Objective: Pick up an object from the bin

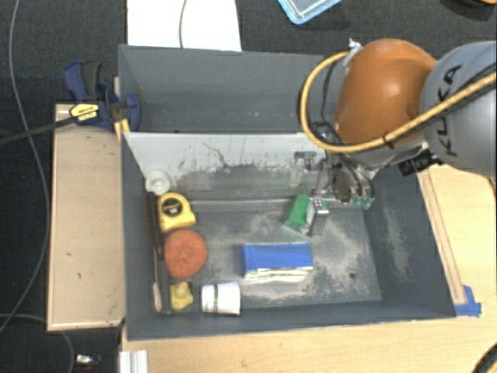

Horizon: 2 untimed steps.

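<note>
1. Gripper (317, 208): low over the right-centre of the bin (256, 92) floor, below the arm's orange wrist cover (384, 92). Whether it is spread or pressed together cannot be told, as its tip merges with the metal behind it.
2. Small green block (297, 213): tilted on the floor, touching or just beside the gripper's left side. It is the nearest thing and the likely target. Whether it sits inside the grasp or only against it cannot be told.
3. Blue flat box (277, 256): lies near the green block, towards the front of the bin and apart from it.
4. Left-wall row, well apart from the gripper: white cap (158, 182), yellow tape measure (175, 210), orange-red round pad (185, 252), small yellow figure (181, 295) and white bottle (221, 298), with a dark rod (155, 247) along the wall.
5. Risk A: if the block stands outside the grasp, closing would probably nudge it leftwards and the gripper would come up empty.
6. Risk B: the block looks small and tilted, so a grip on one corner could let it twist free during the lift.
7. Risk C: a deeper descent may press the tip onto the bin floor.
</note>
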Each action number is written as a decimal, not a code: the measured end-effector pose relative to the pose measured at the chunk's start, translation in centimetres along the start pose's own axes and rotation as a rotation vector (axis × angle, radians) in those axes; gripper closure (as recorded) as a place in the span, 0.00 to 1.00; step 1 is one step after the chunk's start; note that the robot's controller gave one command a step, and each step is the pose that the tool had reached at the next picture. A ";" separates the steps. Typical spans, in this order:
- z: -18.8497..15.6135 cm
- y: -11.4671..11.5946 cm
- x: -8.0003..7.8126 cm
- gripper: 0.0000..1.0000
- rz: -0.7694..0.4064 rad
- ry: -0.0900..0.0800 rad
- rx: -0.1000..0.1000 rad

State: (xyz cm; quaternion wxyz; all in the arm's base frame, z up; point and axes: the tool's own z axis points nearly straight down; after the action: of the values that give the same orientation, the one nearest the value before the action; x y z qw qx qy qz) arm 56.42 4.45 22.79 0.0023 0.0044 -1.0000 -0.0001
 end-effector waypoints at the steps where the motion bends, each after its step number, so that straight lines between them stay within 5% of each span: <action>1: -0.5 0.0 -0.1 0.00 0.002 -0.008 -0.001; 2: 6.1 3.0 0.8 0.00 -0.029 -0.013 -0.001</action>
State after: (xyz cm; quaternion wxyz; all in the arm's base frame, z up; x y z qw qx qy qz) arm 55.57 7.41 16.69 -0.0041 0.0189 -0.9998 -0.0006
